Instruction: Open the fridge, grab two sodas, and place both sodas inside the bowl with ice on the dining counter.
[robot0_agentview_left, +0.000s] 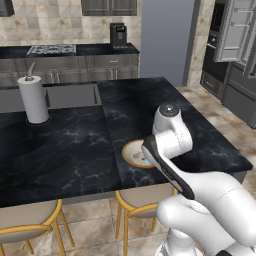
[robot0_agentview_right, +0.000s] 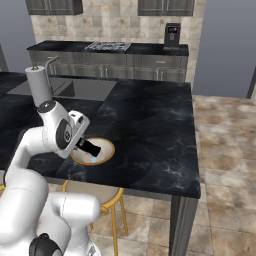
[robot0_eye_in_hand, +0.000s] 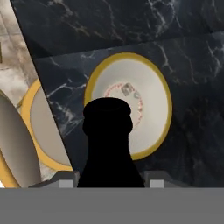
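Observation:
The bowl (robot0_eye_in_hand: 127, 57), yellow-rimmed and white inside, sits near the front edge of the black marble dining counter (robot0_eye_in_hand: 131, 26). A faint red pattern shows in it, seen from above. My gripper (robot0_eye_in_hand: 108, 183) hovers over the bowl, shut on a dark, slim-necked soda bottle (robot0_eye_in_hand: 107, 140) that hides part of the bowl's inside. In the right base view the hand and bottle (robot0_agentview_right: 89, 147) point down at the bowl (robot0_agentview_right: 106, 150). In the left base view my arm covers the right part of the bowl (robot0_agentview_left: 131, 152). The fridge (robot0_agentview_left: 234, 30) stands at the far right with a door open.
A paper towel roll (robot0_agentview_left: 34, 99) stands beside the inset sink (robot0_agentview_left: 65, 95) on the counter's left. Yellow-framed stools (robot0_agentview_left: 140, 205) are tucked under the front edge. The back counter carries a stove (robot0_agentview_left: 50, 50) and a coffee machine (robot0_agentview_left: 118, 35).

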